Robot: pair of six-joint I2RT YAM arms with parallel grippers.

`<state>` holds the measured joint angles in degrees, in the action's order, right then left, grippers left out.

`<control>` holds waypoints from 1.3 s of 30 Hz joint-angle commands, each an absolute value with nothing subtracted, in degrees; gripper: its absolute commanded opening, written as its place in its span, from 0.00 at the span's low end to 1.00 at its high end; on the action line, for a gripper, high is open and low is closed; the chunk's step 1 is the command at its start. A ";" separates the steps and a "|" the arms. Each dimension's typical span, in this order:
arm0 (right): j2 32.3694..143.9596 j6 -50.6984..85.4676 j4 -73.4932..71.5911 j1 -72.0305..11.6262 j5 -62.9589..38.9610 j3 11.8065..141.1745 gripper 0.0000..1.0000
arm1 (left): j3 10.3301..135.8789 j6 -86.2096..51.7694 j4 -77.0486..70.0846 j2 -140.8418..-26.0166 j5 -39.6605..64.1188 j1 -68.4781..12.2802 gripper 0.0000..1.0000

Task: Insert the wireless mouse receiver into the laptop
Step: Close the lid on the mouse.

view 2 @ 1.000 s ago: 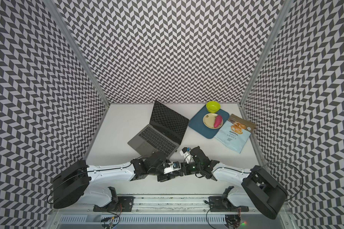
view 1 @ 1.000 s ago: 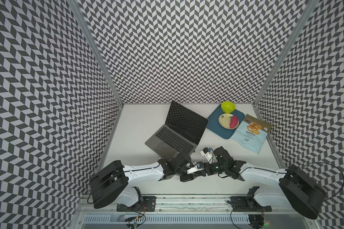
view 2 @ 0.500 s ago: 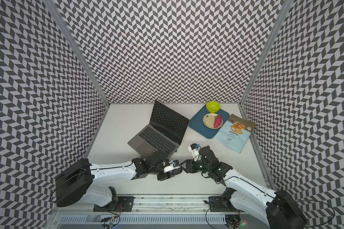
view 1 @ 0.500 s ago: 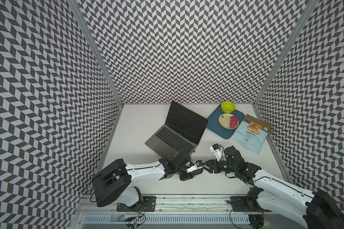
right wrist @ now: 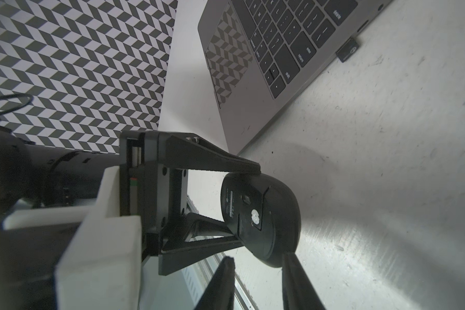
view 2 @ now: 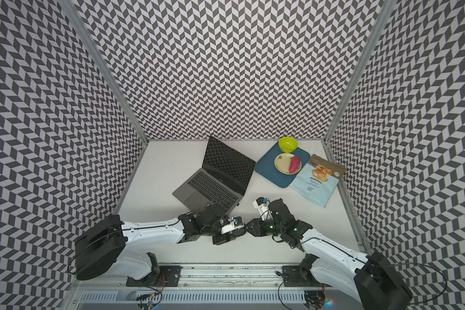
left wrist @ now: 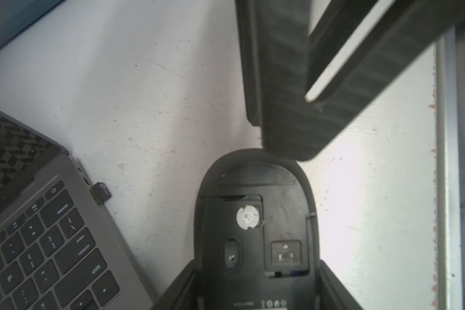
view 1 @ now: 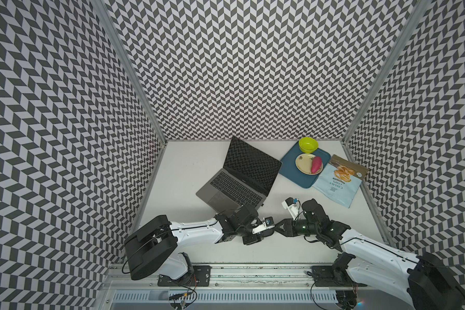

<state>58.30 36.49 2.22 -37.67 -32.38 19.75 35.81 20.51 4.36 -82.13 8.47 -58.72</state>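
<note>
**Bimanual rig over a white tabletop point(view 1: 188, 171), shown from above and from both wrists.** The slim dark-grey metal laptop point(view 1: 236, 185) stands open near the table's middle, and its glossy black screen mirrors the chevron walls. The wireless mouse receiver point(left wrist: 100, 192), a tiny black nub, projects from the laptop's side edge next to the delete and return keys and touches the casing. The right wrist view shows the receiver point(right wrist: 348, 49) in the same place. In a top view it is a dark speck point(view 1: 262, 204) on the laptop edge that faces the right arm. How deeply it is seated cannot be told.

The left gripper point(right wrist: 243, 202) is clamped across an oval black plastic mouse point(left wrist: 255, 228), one finger on each flank, with the mouse's underside toward the left wrist camera. The right gripper point(right wrist: 257, 261) meets it tip to tip. Its fingers stand apart, with bare surface showing between them and nothing pinched. One right fingertip point(left wrist: 287, 145) lies at the mouse's rounded end; whether it touches cannot be told.

To the right of the laptop, well apart from both arms, a blue rectangular tray point(view 1: 293, 174) carries a lime-green bowl point(view 1: 308, 143) and a pale yellow plate point(view 1: 302, 162). A pink oblong item point(view 1: 316, 165) lies on the plate. A light-blue chip bag point(view 1: 336, 188) lies just beside the tray.
</note>
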 commanded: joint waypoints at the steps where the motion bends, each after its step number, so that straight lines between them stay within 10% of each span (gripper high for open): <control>1: 59.23 35.95 -1.53 -37.42 -33.77 19.86 0.30 | 37.18 20.48 3.76 -81.87 9.67 -58.46 0.36; 39: 68.13 36.51 -8.75 -39.65 -38.97 18.80 0.26 | 36.28 20.99 2.49 -79.88 11.75 -58.54 0.32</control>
<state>67.37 36.49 -5.37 -38.57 -37.41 19.53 35.73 20.71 6.17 -82.04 9.19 -58.46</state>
